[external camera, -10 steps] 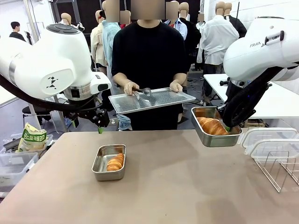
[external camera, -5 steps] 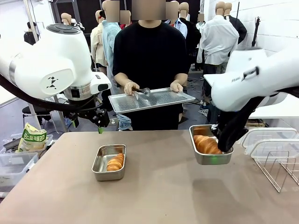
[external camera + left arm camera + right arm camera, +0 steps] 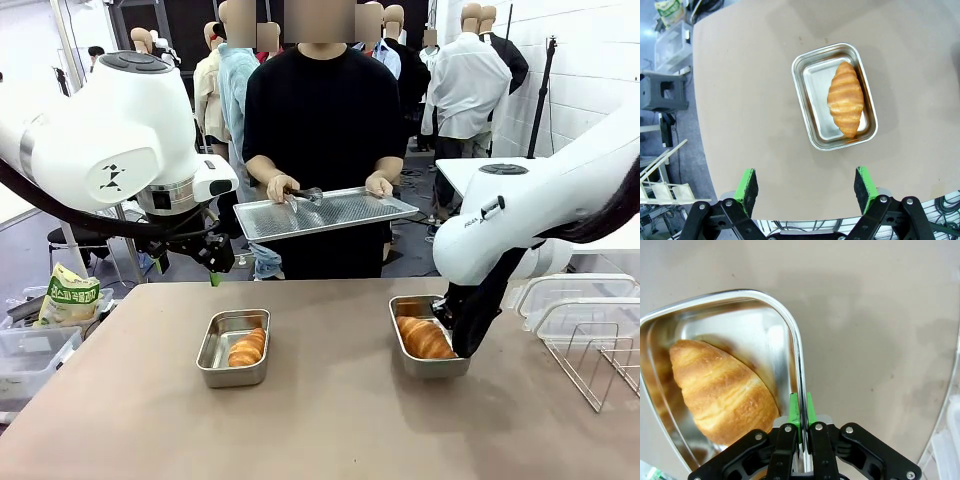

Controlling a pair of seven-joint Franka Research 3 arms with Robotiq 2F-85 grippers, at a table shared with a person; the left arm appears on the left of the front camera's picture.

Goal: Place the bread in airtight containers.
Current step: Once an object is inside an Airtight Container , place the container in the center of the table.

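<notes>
Left of the table's middle stands one steel container (image 3: 214, 350) with a croissant (image 3: 247, 347) lying in it. My left gripper (image 3: 214, 266) hangs above the table's far edge, open and holding nothing. In the left wrist view the left gripper (image 3: 807, 184) looks down on that container (image 3: 805, 107) and its croissant (image 3: 845, 97). My right gripper (image 3: 462, 338) is shut on the right rim of a second container (image 3: 400, 345), low over the tabletop, which also holds a croissant (image 3: 425, 338). In the right wrist view the right gripper (image 3: 800, 411) pinches the thin rim of the second container (image 3: 792, 330), beside the croissant (image 3: 722, 390).
Across the table a person holds a flat metal tray (image 3: 340, 215) and tongs (image 3: 305, 195). Clear lids (image 3: 575, 300) and a wire rack (image 3: 600, 360) sit at the right edge. A snack bag (image 3: 68, 295) and clear bins (image 3: 30, 360) are off the left side.
My right arm has swung left and down, carrying the container with its croissant from the far right edge to the table's right middle. The left arm has not moved.
</notes>
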